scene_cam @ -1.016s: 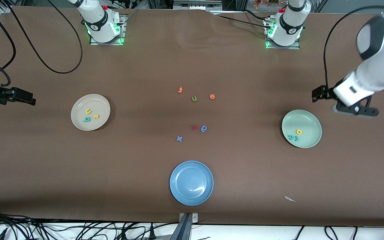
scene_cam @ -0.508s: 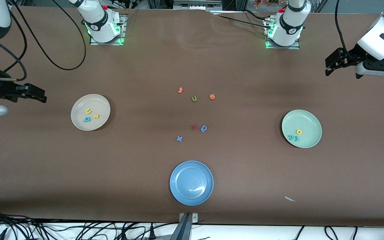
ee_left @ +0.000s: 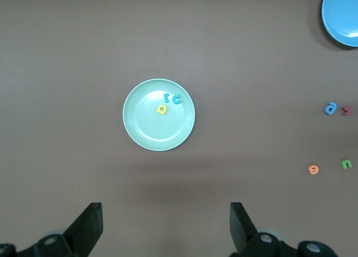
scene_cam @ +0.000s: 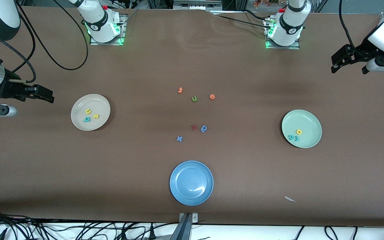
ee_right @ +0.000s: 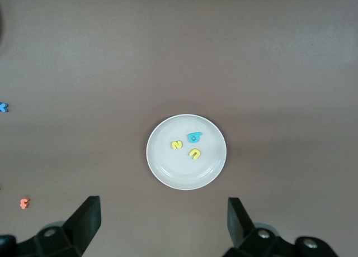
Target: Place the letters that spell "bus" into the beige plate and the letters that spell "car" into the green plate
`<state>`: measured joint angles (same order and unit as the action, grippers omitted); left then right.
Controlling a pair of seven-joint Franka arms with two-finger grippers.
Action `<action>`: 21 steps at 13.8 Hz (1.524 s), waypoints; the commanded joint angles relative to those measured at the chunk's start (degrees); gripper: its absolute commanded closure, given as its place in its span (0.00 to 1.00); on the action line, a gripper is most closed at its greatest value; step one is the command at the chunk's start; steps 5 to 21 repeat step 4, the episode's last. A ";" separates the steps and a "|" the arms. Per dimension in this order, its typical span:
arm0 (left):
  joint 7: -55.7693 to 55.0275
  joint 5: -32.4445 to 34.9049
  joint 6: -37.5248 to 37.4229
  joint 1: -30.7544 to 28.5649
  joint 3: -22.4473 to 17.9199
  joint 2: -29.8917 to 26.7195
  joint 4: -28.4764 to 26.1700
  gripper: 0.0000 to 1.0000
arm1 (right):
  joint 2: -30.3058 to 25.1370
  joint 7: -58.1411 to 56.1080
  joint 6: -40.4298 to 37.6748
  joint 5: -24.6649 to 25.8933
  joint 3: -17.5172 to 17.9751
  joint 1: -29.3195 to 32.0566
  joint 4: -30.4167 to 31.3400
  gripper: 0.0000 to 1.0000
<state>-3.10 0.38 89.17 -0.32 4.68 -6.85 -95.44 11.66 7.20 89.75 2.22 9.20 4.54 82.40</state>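
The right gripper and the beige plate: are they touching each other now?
Apart. In the right wrist view, the open right gripper shows bare table between its fingers and the beige plate.

beige plate [scene_cam: 78, 123]: b, u, s inside | green plate [scene_cam: 312, 141]: c, a, r inside

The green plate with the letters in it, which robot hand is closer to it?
Left. The left gripper hangs open over bare table at the left arm's end, near the green plate. The right gripper is open beside the beige plate.
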 commanded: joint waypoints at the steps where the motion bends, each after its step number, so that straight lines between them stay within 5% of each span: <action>1: -0.76 0.49 -1.90 -0.21 0.33 0.79 2.36 0.00 | -0.76 0.88 0.34 0.59 0.73 0.74 0.83 0.00; 21: -0.85 0.49 -1.99 -0.21 0.24 1.31 2.28 0.00 | -0.76 0.88 0.34 0.50 0.82 0.73 0.83 0.00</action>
